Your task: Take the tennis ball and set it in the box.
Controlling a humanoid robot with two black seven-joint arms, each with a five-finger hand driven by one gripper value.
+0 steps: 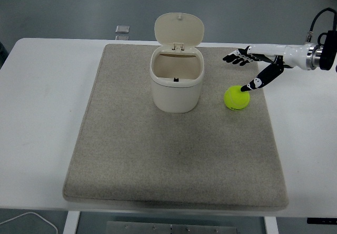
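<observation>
Tennis ball lies on the mat beside the box, right hand spread open just above it

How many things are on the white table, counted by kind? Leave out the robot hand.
Tennis ball: 1
Cream box with open lid: 1
Grey mat: 1
Total: 3
</observation>
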